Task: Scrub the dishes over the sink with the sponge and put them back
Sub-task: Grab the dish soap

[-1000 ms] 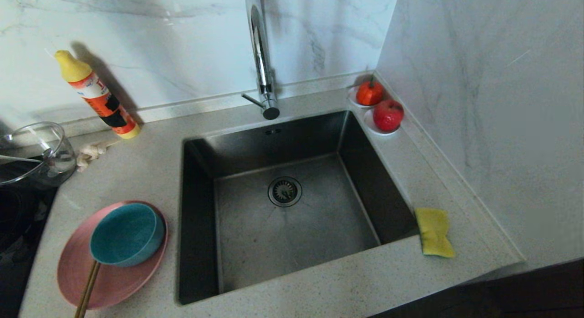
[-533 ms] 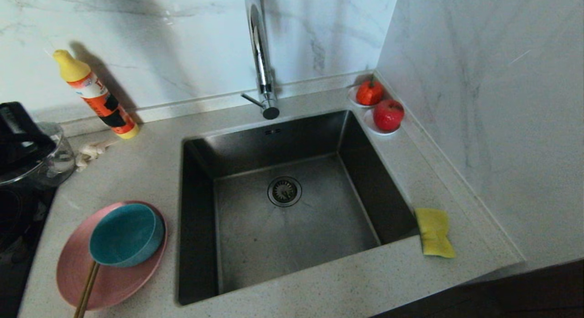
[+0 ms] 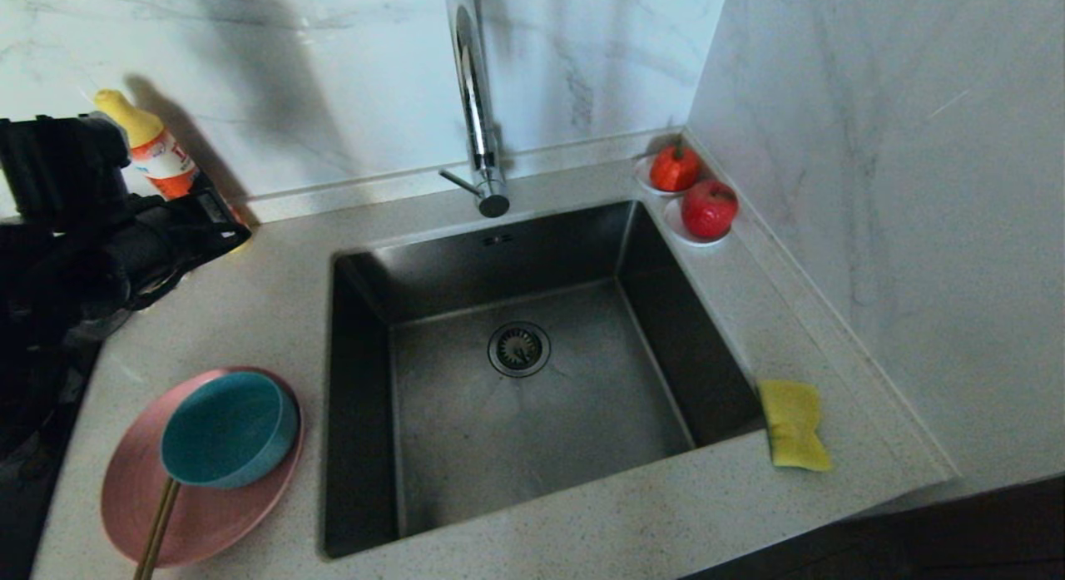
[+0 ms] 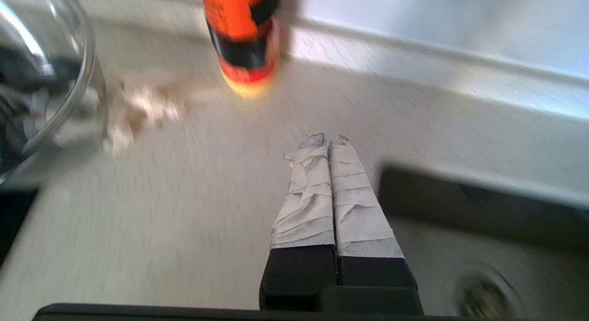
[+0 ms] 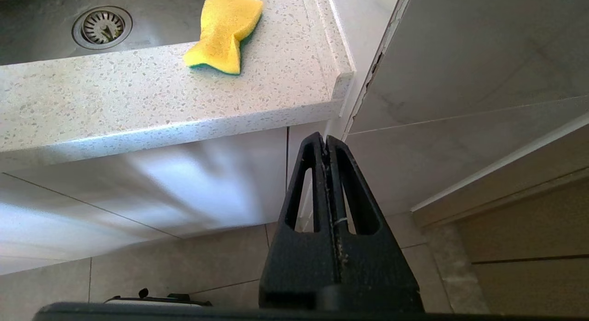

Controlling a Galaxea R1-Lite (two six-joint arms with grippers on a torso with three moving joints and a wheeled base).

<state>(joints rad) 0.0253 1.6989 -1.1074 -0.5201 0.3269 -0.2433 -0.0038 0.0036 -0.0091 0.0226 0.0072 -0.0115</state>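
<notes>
A pink plate (image 3: pixel 208 513) lies on the counter left of the sink (image 3: pixel 582 430), with a teal bowl (image 3: pixel 229 430) on it and brown chopsticks (image 3: pixel 158 530) leaning out from under the bowl. The yellow sponge (image 3: pixel 792 423) (image 5: pixel 225 33) lies on the counter at the sink's right front corner. My left gripper (image 3: pixel 237 230) (image 4: pixel 329 139) hangs shut and empty over the counter at the back left, well behind the plate. My right gripper (image 5: pixel 326 139) is shut and empty, parked below the counter edge near the sponge.
An orange detergent bottle (image 3: pixel 154 151) (image 4: pixel 244 31) leans on the back wall just past the left gripper. A clear glass bowl (image 4: pixel 41 104) stands at the far left. The chrome tap (image 3: pixel 474 97) rises behind the sink. Red fruit (image 3: pixel 707 210) sits by the right marble wall.
My left arm has come down further into the head view from the left and swung over the back left counter, now covering the glass bowl and the bottle's base. Nothing else moved.
</notes>
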